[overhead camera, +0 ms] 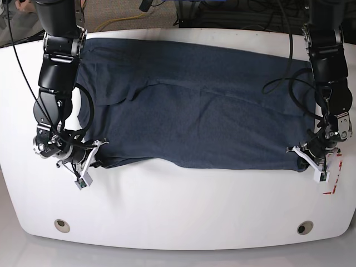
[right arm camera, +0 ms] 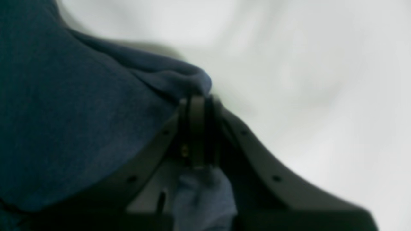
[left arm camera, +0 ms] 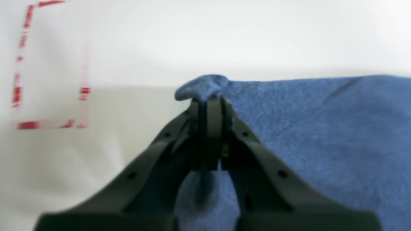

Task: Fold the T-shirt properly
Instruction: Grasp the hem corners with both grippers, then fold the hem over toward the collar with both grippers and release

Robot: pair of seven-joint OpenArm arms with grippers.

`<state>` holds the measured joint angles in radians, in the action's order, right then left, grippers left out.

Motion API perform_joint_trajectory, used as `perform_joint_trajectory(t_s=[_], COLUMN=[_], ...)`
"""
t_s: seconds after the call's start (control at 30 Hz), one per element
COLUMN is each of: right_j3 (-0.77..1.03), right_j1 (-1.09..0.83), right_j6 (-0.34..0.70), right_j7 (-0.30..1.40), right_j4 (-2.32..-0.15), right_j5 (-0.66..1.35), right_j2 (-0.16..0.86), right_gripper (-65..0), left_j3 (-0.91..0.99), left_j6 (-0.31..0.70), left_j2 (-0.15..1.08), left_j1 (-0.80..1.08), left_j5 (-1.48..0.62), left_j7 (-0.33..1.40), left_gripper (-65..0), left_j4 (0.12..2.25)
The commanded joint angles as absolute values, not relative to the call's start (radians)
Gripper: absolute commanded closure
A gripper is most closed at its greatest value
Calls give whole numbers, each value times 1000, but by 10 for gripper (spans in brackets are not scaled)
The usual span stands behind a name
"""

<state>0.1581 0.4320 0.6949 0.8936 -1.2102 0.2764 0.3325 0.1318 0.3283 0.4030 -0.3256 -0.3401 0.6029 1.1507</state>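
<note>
T-shirt's near edge lifted off table (overhead camera: pixel 178 206), corners in both grippers.

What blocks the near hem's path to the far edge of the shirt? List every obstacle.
Nothing visible. The left tool and right tool are each shut on a near corner of the T-shirt. Between them and its far edge lies only the shirt's own cloth on the white table.

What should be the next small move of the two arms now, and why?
Probably carry both lifted corners together toward the far edge. The left gripper and the right gripper are each shut on a near corner of the T-shirt, whose near edge is lifted off the table.
</note>
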Motion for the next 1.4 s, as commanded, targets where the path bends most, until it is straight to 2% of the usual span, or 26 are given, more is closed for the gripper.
perform_joint_trajectory(t_s=[0.0, 0.27, 0.47, 0.73, 1.0, 1.23, 1.3, 1.37], right_j3=[163, 260, 305, 312, 374, 381, 381, 383], right_j1=[456, 426, 354, 182, -5, -102, -113, -116], right_j6=[698, 698, 698, 698, 698, 698, 698, 698], right_j7=[895, 1021, 1053, 1055, 1055, 1055, 1055, 1055], right_j4=[-1293, -1494, -1606, -1728, -1854, -1842, -1814, -1797], right_j5=[294, 294, 295, 297, 297, 297, 297, 297], right_j2=[349, 354, 354, 351, 269, 252, 252, 252], right_gripper=[0, 0, 0, 0, 0, 0, 0, 0], left_j3=[145, 246, 308, 357, 367, 364, 364, 363], left_j6=[328, 331, 421, 427, 429, 429, 429, 429], left_j2=[418, 418, 418, 420, 441, 443, 443, 441], left_j1=[-346, -271, -206, -107, 2, 113, 130, 133], left_j5=[-349, -349, -346, -346, -349, -344, -344, -344], left_j7=[605, 694, 742, 743, 743, 743, 743, 743], left_gripper=[0, 0, 0, 0, 0, 0, -42, -126], left_j4=[1239, 1426, 1514, 1531, 1543, 1580, 1577, 1555])
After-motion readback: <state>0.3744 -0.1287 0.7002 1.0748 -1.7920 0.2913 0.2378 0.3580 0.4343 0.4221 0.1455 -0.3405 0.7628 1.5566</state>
